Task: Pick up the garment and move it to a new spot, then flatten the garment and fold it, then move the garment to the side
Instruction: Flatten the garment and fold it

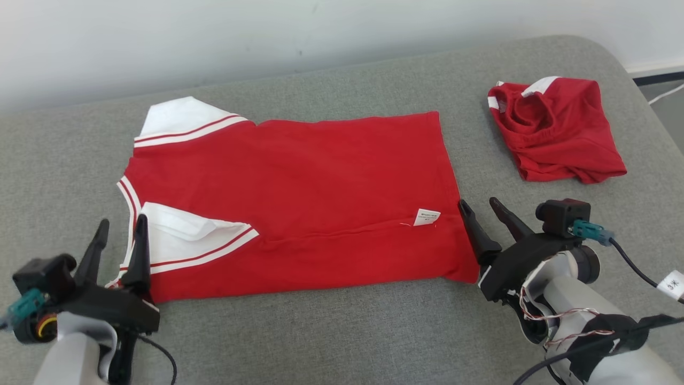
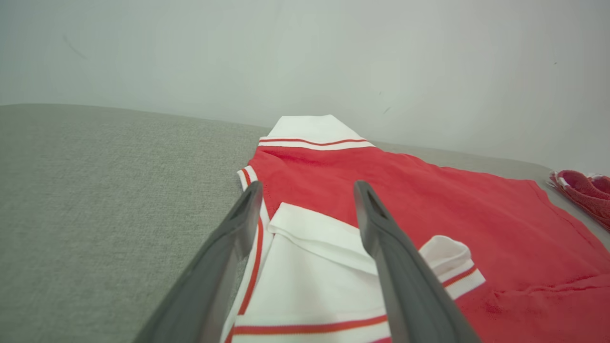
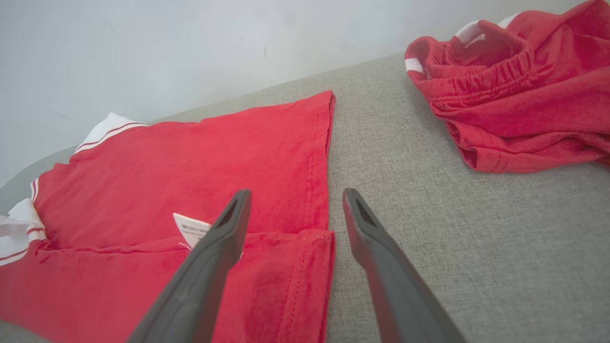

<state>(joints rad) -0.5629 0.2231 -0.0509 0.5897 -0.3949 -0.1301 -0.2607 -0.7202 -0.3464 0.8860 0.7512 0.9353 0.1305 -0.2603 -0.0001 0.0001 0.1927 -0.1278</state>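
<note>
Rightward, shirt (image 1: pixel 299 198) hem meets bare cushion (image 1: pixel 342 331); crumpled shorts (image 1: pixel 556 133) well apart.

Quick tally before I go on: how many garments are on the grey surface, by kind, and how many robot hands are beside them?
Shirts: 1, the red shirt with white sleeves, laid out flat.
Shorts: 1, the red shorts, bunched up at the right.
Robot hands: 2, the left hand and the right hand, both open.
Total: 4.
</note>
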